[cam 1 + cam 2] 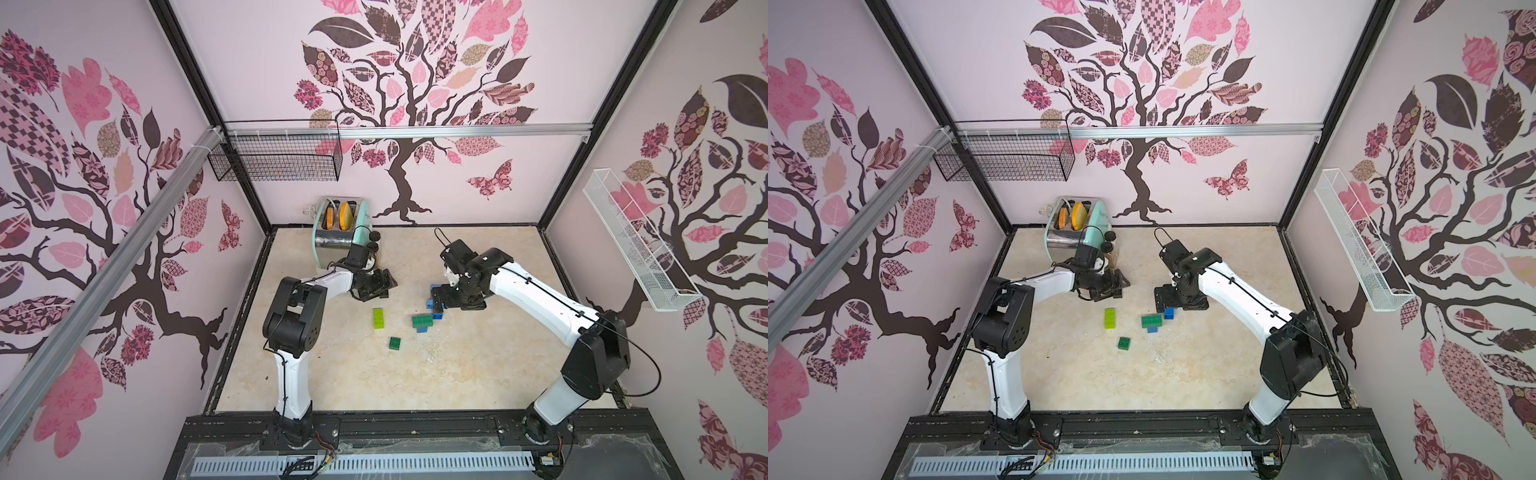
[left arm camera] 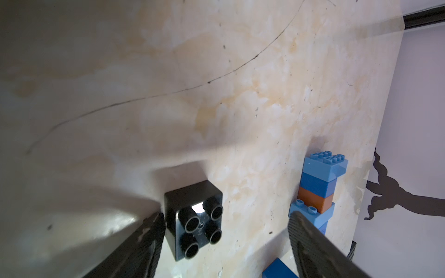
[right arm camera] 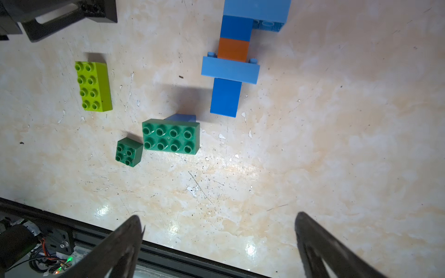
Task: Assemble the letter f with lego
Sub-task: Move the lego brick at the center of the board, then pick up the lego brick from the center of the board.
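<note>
A black square lego brick point(image 2: 192, 221) lies on its side between the jaws of my open left gripper point(image 2: 226, 216), right beside one finger point(image 2: 149, 240). A joined row of light blue, blue and orange-brown bricks point(image 3: 231, 69) lies flat on the table, with a light blue crosspiece. My right gripper point(image 3: 218, 221) hangs open and empty above it, hiding part of the row point(image 1: 434, 309) in both top views. Loose bricks lie nearby: a lime oblong point(image 1: 378, 318), a dark green oblong point(image 1: 422, 320) resting on a blue brick point(image 3: 180, 117), and a dark green square point(image 1: 395, 342).
A mint-and-chrome toaster point(image 1: 338, 226) and two dark-capped jars point(image 1: 375, 237) stand at the back, just behind my left gripper point(image 1: 384, 286). The table's black front rail point(image 3: 168, 250) runs well in front of the right gripper. Wire baskets hang on the back point(image 1: 276, 160) and right point(image 1: 636, 245) walls.
</note>
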